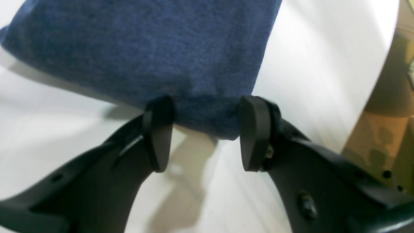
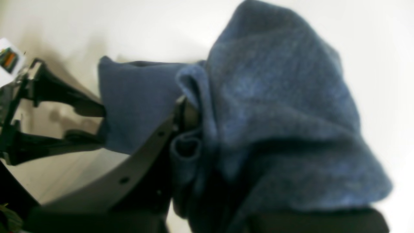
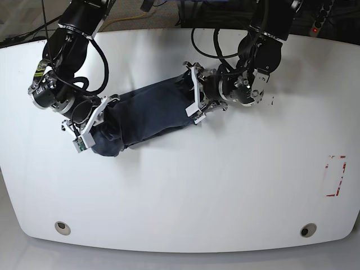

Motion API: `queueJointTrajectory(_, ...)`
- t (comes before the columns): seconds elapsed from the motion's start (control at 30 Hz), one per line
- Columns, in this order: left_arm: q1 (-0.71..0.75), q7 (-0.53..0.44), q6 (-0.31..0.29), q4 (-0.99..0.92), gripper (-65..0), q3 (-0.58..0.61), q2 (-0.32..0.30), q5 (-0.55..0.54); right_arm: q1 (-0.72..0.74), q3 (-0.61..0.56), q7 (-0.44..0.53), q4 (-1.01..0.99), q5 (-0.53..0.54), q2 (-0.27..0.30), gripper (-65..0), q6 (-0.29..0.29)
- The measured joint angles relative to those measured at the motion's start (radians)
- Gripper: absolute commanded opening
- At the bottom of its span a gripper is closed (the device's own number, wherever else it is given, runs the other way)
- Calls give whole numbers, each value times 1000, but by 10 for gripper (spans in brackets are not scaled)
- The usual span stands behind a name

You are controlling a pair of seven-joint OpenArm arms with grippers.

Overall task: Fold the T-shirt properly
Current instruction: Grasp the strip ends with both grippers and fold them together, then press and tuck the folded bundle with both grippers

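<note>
One T-shirt (image 3: 149,109) lies bunched on one white table (image 3: 225,185). Two grippers work it: the left gripper (image 3: 191,93) and the right gripper (image 3: 93,121). Two round holes (image 3: 63,227) mark the table's near edge.

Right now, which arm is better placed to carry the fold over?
Right, probably. The right gripper is already shut on a bunched end of the T-shirt; the left gripper seems to hold the other end with jaws only part shut.
</note>
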Motion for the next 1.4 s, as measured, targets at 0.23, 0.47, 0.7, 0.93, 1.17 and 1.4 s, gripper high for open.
queueJointTrajectory(0.23, 0, 1, 0, 0, -346, 0, 13, 12, 15, -215, 98, -5, -242, 0, -539, 0)
queueJointTrajectory(0.47, 0, 1, 0, 0, -346, -1, 12, 11, 14, -406, 206, -10, -460, -9, -231, 2)
queueJointTrajectory(0.7, 1, -3, 0, -1, -349, -6, 13, 12, 35, -430, 224, -73, -627, -94, -147, 2)
queueJointTrajectory(0.93, 6, -40, 0, -3, -350, -10, 13, 19, 33, -600, 224, -71, -678, -111, -147, 5)
queueJointTrajectory(1.17, 34, -111, 3, -3, -350, -116, 13, 26, 9, -632, 220, -26, -681, -114, -147, 3)
queueJointTrajectory(1.4, 67, -169, 4, 9, -350, -244, 12, 27, 13, -598, 230, 21, -671, -119, -147, 3)
